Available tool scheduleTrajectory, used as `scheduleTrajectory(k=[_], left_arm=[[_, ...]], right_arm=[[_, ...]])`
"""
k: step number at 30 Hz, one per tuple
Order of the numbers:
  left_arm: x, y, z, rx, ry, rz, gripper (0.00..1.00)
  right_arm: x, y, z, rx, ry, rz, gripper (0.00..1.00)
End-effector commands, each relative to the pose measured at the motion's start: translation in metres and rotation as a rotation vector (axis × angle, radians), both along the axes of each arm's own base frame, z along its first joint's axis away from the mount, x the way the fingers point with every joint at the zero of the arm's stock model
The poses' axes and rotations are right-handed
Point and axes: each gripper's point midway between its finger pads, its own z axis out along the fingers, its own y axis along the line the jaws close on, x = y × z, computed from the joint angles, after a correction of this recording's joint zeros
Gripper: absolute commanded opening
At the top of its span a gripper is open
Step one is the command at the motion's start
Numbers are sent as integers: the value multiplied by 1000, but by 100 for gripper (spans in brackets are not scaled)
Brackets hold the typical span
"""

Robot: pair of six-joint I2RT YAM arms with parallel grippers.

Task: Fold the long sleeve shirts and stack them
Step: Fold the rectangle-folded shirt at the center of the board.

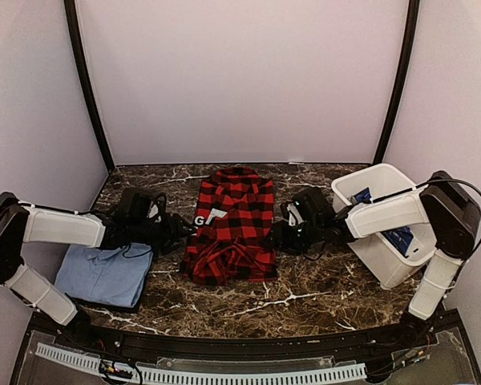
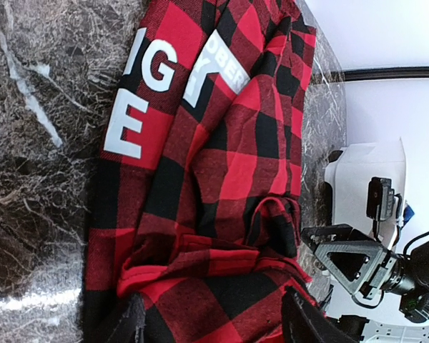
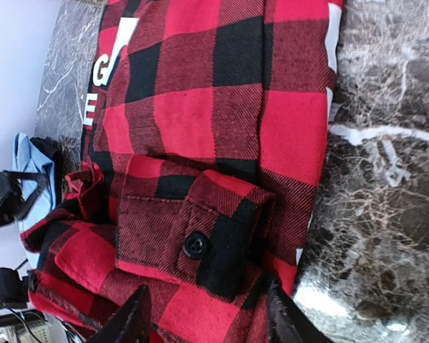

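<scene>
The red-and-black checked flannel shirt (image 1: 231, 226) lies partly folded in the middle of the marble table, with white lettering on its left side (image 1: 202, 218). My left gripper (image 1: 179, 233) is at its left edge and my right gripper (image 1: 279, 234) at its right edge. In the left wrist view the open left gripper (image 2: 214, 325) straddles bunched flannel (image 2: 222, 179). In the right wrist view the open right gripper (image 3: 204, 323) straddles flannel (image 3: 200, 114) just below a buttoned cuff (image 3: 194, 245). The light blue shirt (image 1: 104, 273) lies folded at the left. The dark blue shirt (image 1: 398, 237) sits in the bin.
A white bin (image 1: 367, 241) stands at the right of the table. The light blue shirt rests on a dark board (image 1: 112, 305) near the front left. Marble table top (image 1: 305, 289) shows in front of the flannel. Walls enclose the back and sides.
</scene>
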Motion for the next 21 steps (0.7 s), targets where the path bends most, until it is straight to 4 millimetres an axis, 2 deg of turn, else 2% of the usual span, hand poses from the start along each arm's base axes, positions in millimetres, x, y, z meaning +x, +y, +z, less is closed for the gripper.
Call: scheduleTrajectory(k=[1, 4, 6, 9, 14, 15, 19, 21], left_arm=[[-3, 9, 19, 84, -65, -59, 66], [-12, 9, 25, 97, -71, -102, 66], [-24, 11, 22, 111, -52, -132, 66], [-44, 13, 19, 120, -42, -167, 65], [-82, 7, 10, 104, -27, -228, 61], [-87, 3, 15, 93, -48, -241, 61], [-106, 1, 4, 86, -44, -270, 58], [-112, -1, -4, 97, -31, -282, 56]], right_arm=[[3, -7, 24, -39, -95, 27, 54], [-6, -9, 28, -90, -133, 57, 55], [-13, -10, 29, -132, -170, 86, 55], [-25, -12, 23, -189, -199, 123, 55], [-47, -14, 14, -239, -242, 183, 48], [-51, -14, 12, -249, -250, 192, 47], [-65, -13, 6, -254, -270, 230, 45], [-65, -14, 3, -279, -287, 229, 45]])
